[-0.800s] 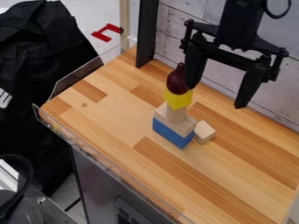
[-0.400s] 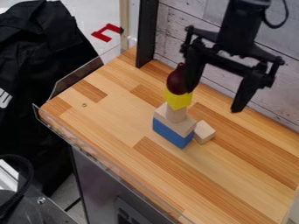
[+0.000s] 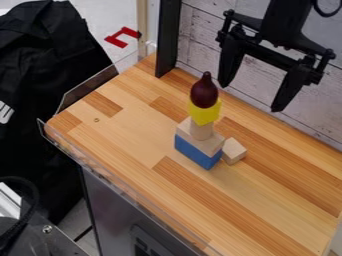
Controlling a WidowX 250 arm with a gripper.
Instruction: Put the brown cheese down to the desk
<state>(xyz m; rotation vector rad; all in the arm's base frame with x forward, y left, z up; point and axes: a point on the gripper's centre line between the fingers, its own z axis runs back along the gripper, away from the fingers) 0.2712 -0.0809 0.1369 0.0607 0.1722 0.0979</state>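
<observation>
The gripper (image 3: 250,97) hangs open at the upper right, nothing between its fingers. To its left, a dark brown, egg-shaped piece with a small knob (image 3: 204,93), the only brown object that could be the cheese, tops a stack. Beneath it is a yellow block (image 3: 204,113), then a light wooden cylinder (image 3: 201,131). Those rest on a flat wooden piece (image 3: 210,142) over a blue block (image 3: 196,151), which stands on the wooden desk (image 3: 133,135). A visible gap separates the gripper's left finger from the brown piece.
A small wooden cube (image 3: 234,151) sits close against the stack's right side. Behind the desk are a white plank wall (image 3: 200,45) and a black upright post (image 3: 167,40). A clear edging (image 3: 120,182) runs along the front left edge.
The gripper has shifted up and to the right, so its left finger no longer overlaps the brown piece in the view. The stack and the cube have stayed in place.
</observation>
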